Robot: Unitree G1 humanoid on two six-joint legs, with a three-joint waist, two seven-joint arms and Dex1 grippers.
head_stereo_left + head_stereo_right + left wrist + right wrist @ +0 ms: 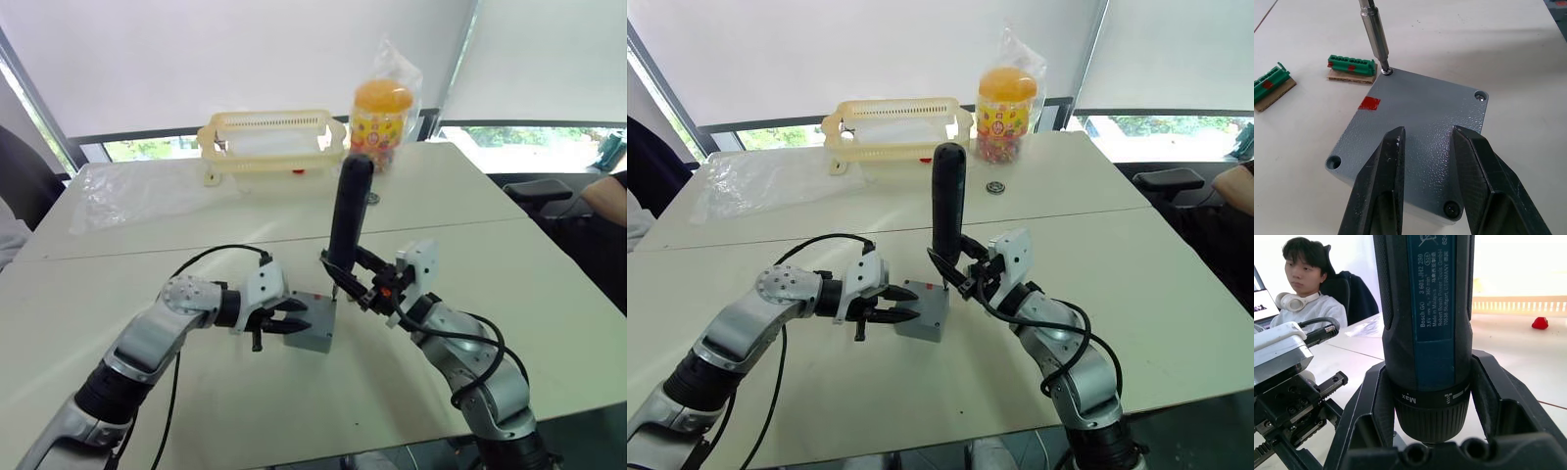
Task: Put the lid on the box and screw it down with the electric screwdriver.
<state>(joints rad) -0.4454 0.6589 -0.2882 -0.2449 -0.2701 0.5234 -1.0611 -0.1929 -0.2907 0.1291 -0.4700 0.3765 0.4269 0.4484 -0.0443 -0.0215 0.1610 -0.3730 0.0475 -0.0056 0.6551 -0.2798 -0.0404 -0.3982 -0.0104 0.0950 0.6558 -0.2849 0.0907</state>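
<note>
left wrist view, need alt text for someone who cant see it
The electric screwdriver has its metal bit in a corner screw of the grey lid, over which the left gripper has its black fingers open. Two green pieces lie on the table behind.

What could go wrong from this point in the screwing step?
The electric screwdriver has its bit in just one corner screw of the lid, so it may slip out. The left pincer hovers open over the lid rather than gripping it, so the box might turn or slide.

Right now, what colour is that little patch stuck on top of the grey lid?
Red, a small rectangular mark on the lid; the left wrist view shows it best.
</note>
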